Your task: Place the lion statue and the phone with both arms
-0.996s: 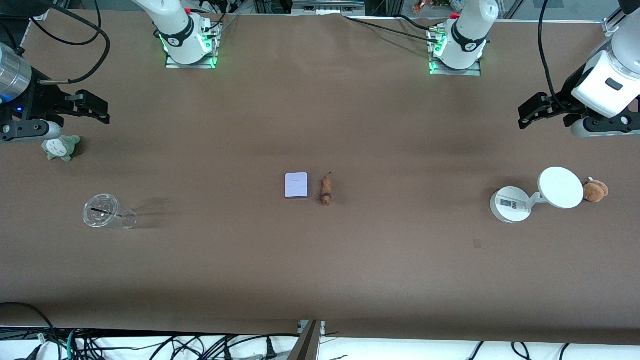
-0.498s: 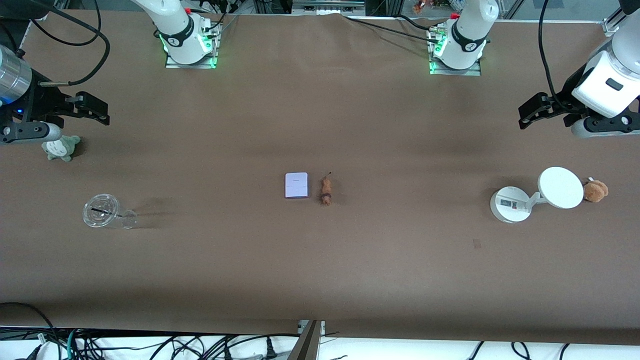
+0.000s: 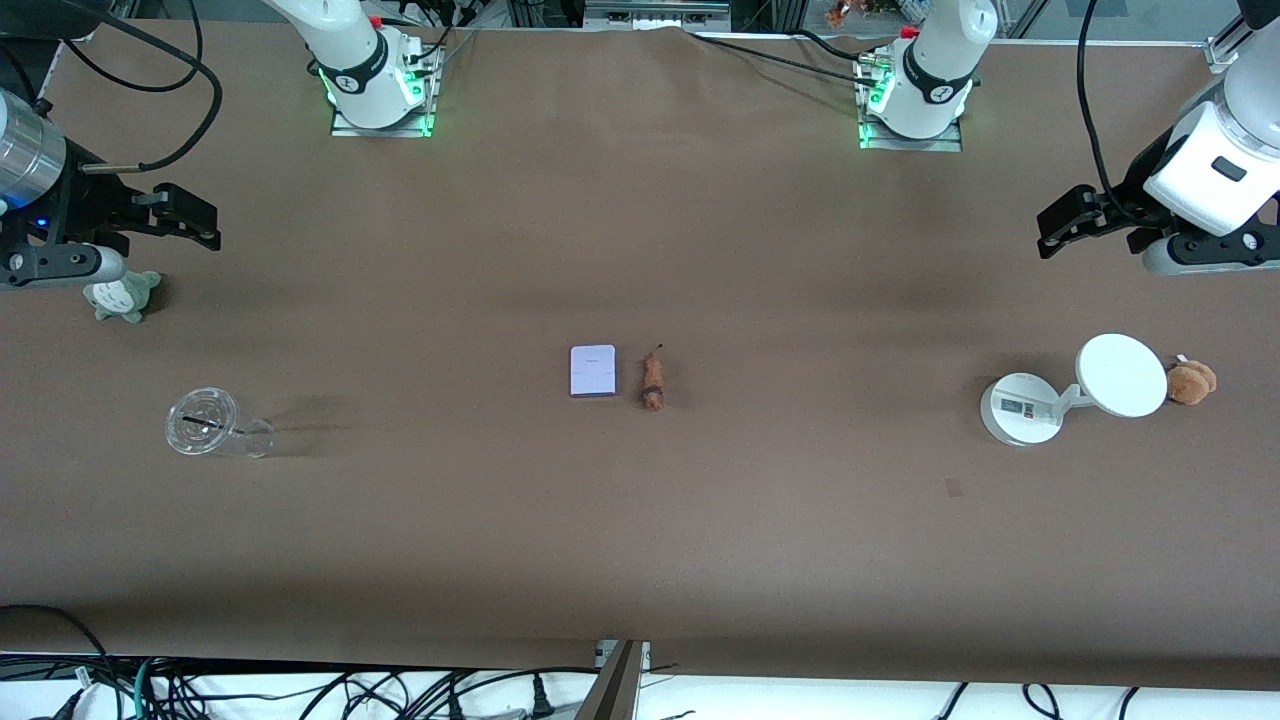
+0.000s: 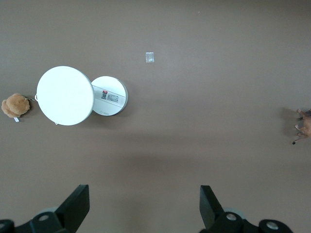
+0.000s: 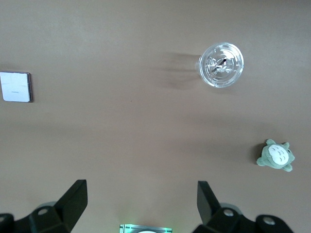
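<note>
The phone (image 3: 593,371), a flat pale lavender rectangle, lies at the table's middle. The lion statue (image 3: 652,379), a small orange-brown figurine, lies right beside it toward the left arm's end. The phone also shows in the right wrist view (image 5: 15,87), and part of the lion statue shows at the edge of the left wrist view (image 4: 304,126). My left gripper (image 3: 1070,222) is open and empty, up in the air at the left arm's end of the table. My right gripper (image 3: 185,215) is open and empty, up in the air at the right arm's end.
A white stand (image 3: 1085,387) with a round head and a brown plush toy (image 3: 1191,382) sit toward the left arm's end. A clear plastic cup (image 3: 213,425) stands upright, and a grey-green plush toy (image 3: 122,296) sits toward the right arm's end.
</note>
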Motion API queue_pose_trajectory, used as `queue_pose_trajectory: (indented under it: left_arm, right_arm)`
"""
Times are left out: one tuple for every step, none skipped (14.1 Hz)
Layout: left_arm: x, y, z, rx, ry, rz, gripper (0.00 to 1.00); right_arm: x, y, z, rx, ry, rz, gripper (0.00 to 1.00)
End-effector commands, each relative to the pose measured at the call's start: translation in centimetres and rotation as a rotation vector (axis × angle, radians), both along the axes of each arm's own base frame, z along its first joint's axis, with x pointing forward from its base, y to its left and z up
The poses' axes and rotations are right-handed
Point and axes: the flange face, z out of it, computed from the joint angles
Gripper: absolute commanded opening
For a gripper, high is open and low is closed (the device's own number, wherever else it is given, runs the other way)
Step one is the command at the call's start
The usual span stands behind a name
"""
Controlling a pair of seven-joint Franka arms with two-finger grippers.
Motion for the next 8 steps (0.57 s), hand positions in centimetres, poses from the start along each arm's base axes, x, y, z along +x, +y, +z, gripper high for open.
queue_pose_trajectory:
  left_arm:
    - [-0.42,0.49,0.21,-0.016,0.004,0.014,1.0]
    - [-0.42,0.49,0.21,-0.016,0.004,0.014,1.0]
    - [-0.42,0.49,0.21,-0.016,0.004,0.012,1.0]
    - [-0.42,0.49,0.21,-0.016,0.004,0.014,1.0]
    - [-0.41,0.41,0.3,-0.016,0.001,0.011,1.0]
    - [-0.42,0.18,0.37,-0.015,-0.001,0.006,1.0]
    - [-0.43,0.07,0.44,-0.009,-0.003,0.003,1.0]
    - [-0.3,0.06,0.56,-0.01,-0.012,0.0,1.0]
  right_arm:
    - [0.14,0.32,0.49,-0.003,-0.007,0.018,1.0]
    - [0.14,0.32,0.49,-0.004,-0.007,0.015,1.0]
    - [0.14,0.32,0.49,-0.004,-0.007,0.015,1.0]
    - [0.17,0.24,0.57,-0.004,-0.01,0.014,1.0]
    - [0.17,0.24,0.5,-0.004,-0.008,0.012,1.0]
    - [0.15,0.41,0.5,-0.004,-0.008,0.014,1.0]
    - [0.16,0.32,0.5,-0.003,-0.008,0.015,1.0]
    - [0.15,0.41,0.5,-0.003,-0.008,0.017,1.0]
